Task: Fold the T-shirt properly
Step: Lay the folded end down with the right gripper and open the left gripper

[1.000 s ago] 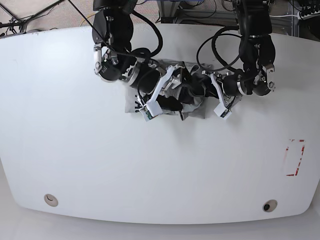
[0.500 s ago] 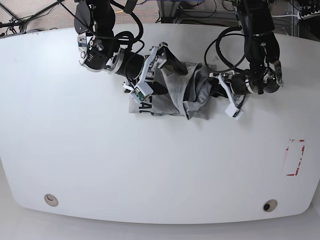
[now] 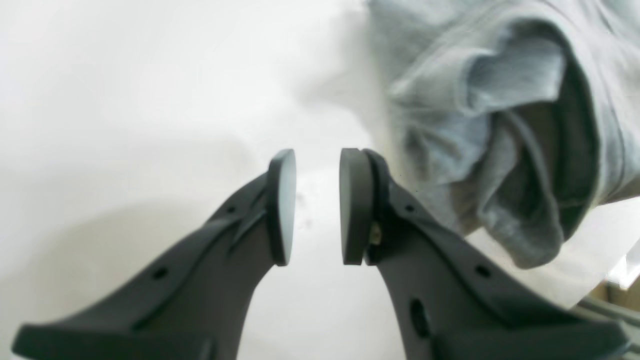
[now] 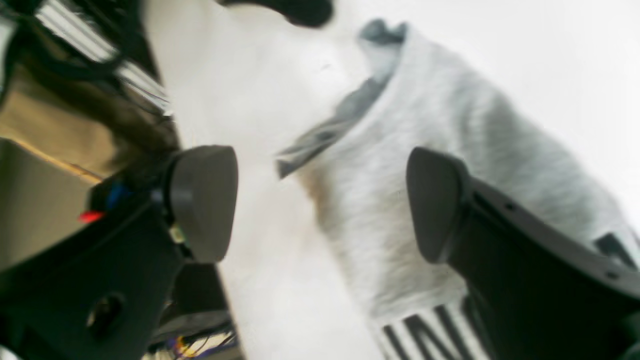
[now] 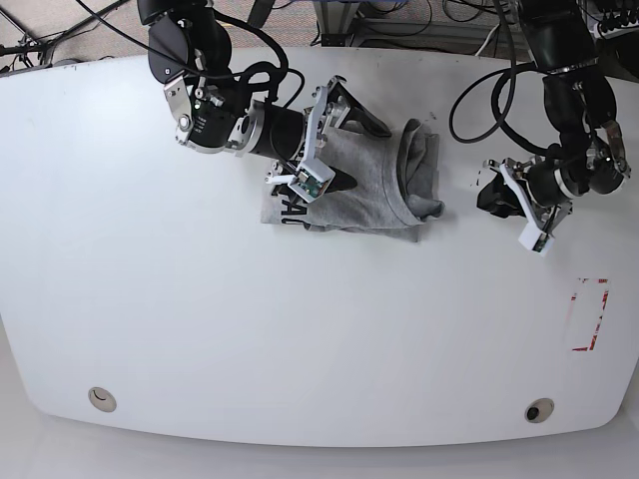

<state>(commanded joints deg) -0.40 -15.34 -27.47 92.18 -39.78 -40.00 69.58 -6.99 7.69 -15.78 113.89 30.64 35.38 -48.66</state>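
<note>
left hand (image 3: 317, 207) is over the white table (image 5: 250, 329), beside the shirt, with its two fingers a little bit apart and just air between them. the right hand (image 4: 322, 205) is above the grey shirt (image 5: 364, 180), and its fingers are wide apart. the shirt lies in a bunch on the back part of the table, near the middle. dark letters (image 5: 293, 207) show at one end, and the other end has a floppy fold.

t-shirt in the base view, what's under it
The T-shirt lies on the white table, visible around its edges. Whatever is beneath the cloth itself is covered and can't be seen.
</note>
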